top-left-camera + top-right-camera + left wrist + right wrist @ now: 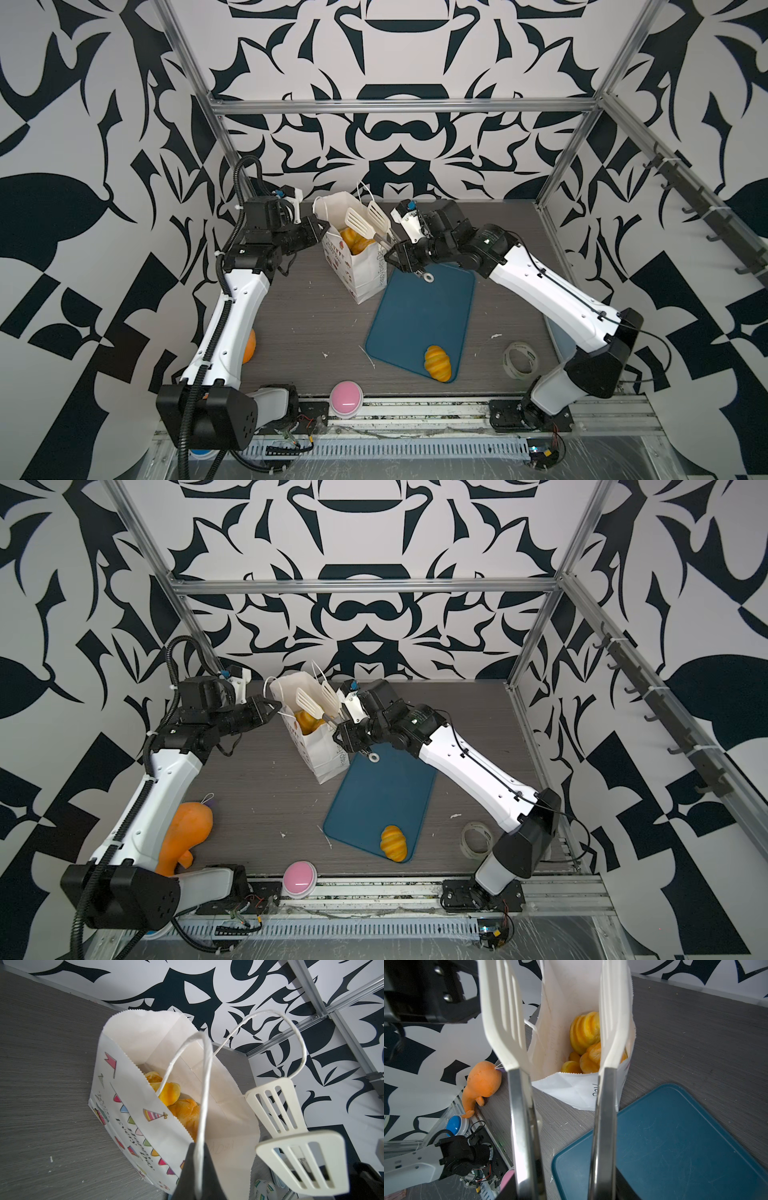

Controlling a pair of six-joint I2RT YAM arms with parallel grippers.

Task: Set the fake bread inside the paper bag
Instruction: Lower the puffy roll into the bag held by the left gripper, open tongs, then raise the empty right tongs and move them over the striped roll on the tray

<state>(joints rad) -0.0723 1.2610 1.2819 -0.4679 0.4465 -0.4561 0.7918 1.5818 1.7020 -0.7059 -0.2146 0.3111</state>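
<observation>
Paper bag (pixel 571 1088) rim near spread tongs (pixel 492 1012)

"Day" on the paper bag (pixel 571 1088)

**Bystanders on your table**

You have a dark teal cutting board (pixel 419 316) on the grey wood-grain table (pixel 307 316). A clear tape roll (pixel 519 359) lies near it. There is also a pink push-button (pixel 346 398), an orange plush toy (pixel 187 833) and white slotted tongs (pixel 355 222).

Bright, even, diffuse light; shadows on the surface (pixel 316 316) are soft and faint. Both top views bow the frame bars (pixel 399 104) near the edges. Wrist views blur the nearest parts: tongs (pixel 522 1136), left hand (pixel 197 1149).
</observation>
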